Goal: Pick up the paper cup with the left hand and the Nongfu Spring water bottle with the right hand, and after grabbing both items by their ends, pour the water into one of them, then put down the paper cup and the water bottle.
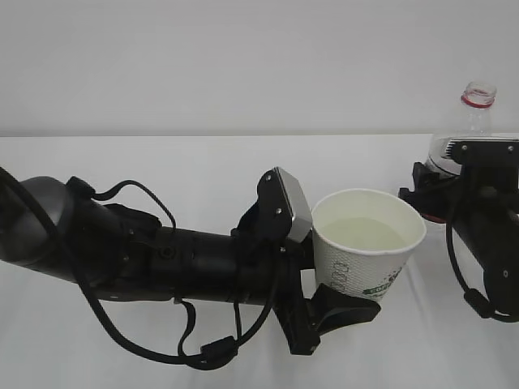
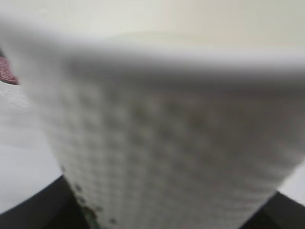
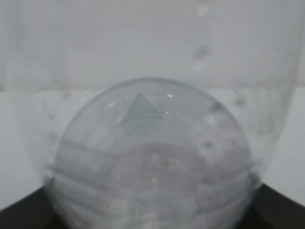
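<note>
White tabletop fills the lower part of the exterior view, running back to a straight far edge where a plain pale wall rises behind it. Both are bare and evenly lit.

One paper cup is in view, lifted above the table near the middle, slightly tilted with its open mouth up. Clear water stands inside it, well below the rim. Green logo print and a column of grey marks show on its side. One left hand reaches in from the left edge, its jaws spread fairly wide and clamped on the cup's lower body, one finger behind and one below. The left wrist view is filled by the cup's blurred white wall.

One Nongfu Spring water bottle stands upright by the right edge, close to the table's far edge, uncapped, with a red neck ring. One right hand has its jaws parted wide around the bottle's body. The right wrist view shows the bottle's clear, droplet-flecked plastic between dark fingers.
</note>
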Available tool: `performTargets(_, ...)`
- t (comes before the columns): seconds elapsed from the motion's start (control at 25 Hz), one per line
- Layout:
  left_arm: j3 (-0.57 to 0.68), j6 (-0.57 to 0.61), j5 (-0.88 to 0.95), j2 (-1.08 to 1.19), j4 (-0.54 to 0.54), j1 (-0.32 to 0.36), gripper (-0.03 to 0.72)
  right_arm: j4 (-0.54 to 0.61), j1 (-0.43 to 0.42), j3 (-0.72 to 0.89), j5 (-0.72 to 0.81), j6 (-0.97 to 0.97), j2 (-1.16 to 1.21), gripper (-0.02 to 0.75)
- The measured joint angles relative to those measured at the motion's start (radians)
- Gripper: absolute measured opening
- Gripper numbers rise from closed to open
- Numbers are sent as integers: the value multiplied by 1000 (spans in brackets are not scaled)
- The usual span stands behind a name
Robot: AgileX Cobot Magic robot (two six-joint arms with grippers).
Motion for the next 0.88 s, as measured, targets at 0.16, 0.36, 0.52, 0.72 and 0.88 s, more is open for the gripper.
performTargets(0.16,0,0,0,0,0,0,512,-9,0,0,6,0,0,519)
performTargets(0.36,0,0,0,0,-6,0,512,-35,0,6,19,0,0,559)
performTargets(0.52,0,0,0,0,-28,0,512,-37,0,6,23,0,0,561)
performTargets(0.72,0,0,0,0,-30,0,512,-40,0,6,37,0,0,593)
performTargets(0.88,0,0,0,0,-33,0,512,-40,0,6,40,0,0,609)
